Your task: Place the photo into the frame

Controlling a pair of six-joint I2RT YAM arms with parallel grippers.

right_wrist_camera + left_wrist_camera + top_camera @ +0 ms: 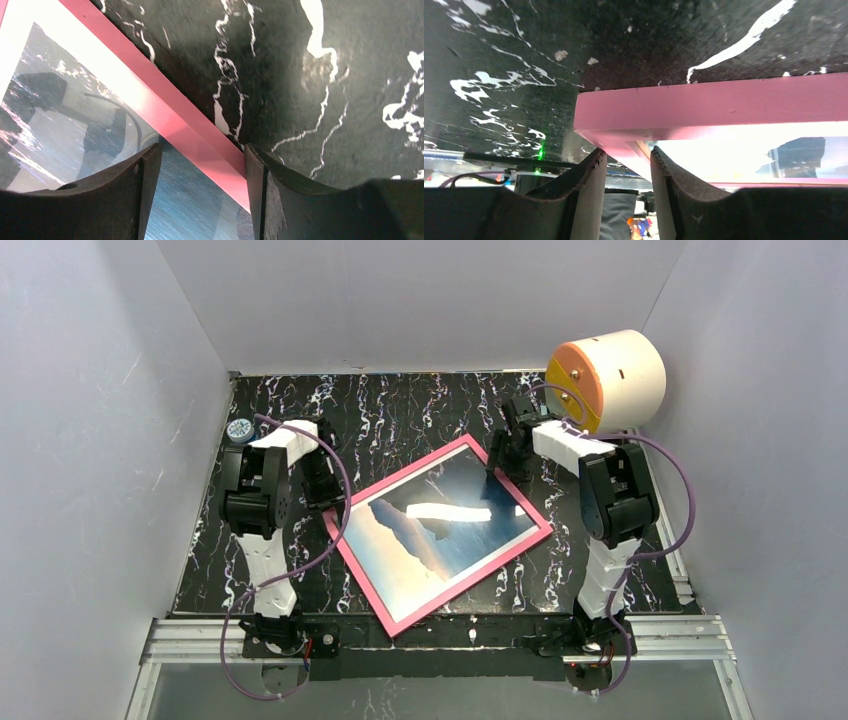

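The pink frame (470, 582) lies tilted on the black marbled table with the photo (430, 530) of sea and cliffs face up inside it. My left gripper (338, 502) is at the frame's left corner. In the left wrist view its fingers (594, 167) are closed in on the pink rail (704, 105) beside that corner. My right gripper (497, 468) is at the frame's upper right side. In the right wrist view it (201, 148) is open astride the pink rail (190, 130), one finger over the photo (60, 115), the other over the table.
A cream cylinder with an orange end (605, 378) sits at the back right corner. A small round object (239, 429) lies at the back left. White walls enclose the table (400, 410) on three sides.
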